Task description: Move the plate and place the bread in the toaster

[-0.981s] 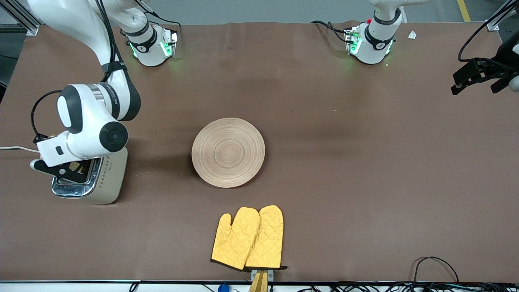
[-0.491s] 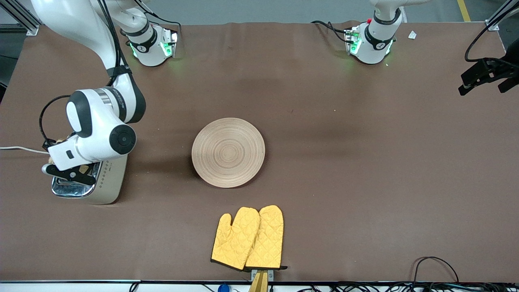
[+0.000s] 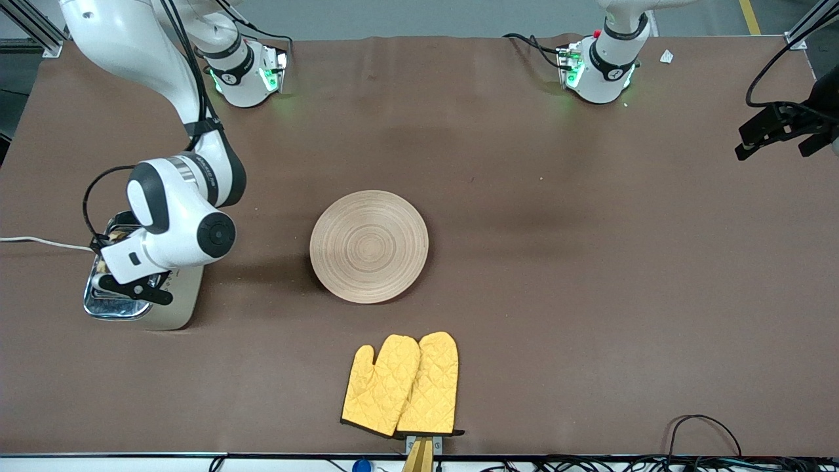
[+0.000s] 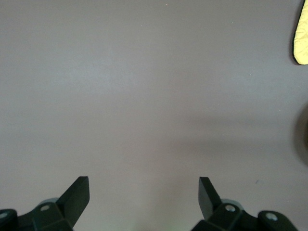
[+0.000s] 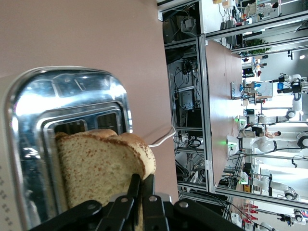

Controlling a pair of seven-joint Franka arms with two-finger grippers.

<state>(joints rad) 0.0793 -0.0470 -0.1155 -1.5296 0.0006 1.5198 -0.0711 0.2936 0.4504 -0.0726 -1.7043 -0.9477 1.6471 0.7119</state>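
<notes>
Since a second ago my right arm's wrist has slid along over the toaster toward the middle of the front view and a little lower in it, while the plate and the mitts have stayed put. My right end effector [image 5: 141, 192] is over the beige boxy two-slot toaster with the shiny chrome top [image 3: 178, 298], which stands at the right arm's end of the brown desk [image 3: 590, 295] with its white cord [image 3: 39, 241] trailing off the frame edge. Its fingers are clamped on the squarish slice of brown speckled bread with the darker crust [image 5: 98, 163], pinching it by one edge. In the right wrist view the slice stands upright against the chrome top by the slots, but I cannot tell how deep it sits in a slot. The round, shallow, light wooden plate with ring grooves [image 3: 369, 246] lies flat in the middle of the front view, well apart from the toaster. A pair of yellow quilted oven mitts [image 3: 401, 383] lies nearer the front camera than the plate, close to the lower edge of the frame. My left end effector [image 4: 144, 185] waits over bare desk at the left arm's end, in the upper part of the front view, with its fingers spread apart and nothing between them.
</notes>
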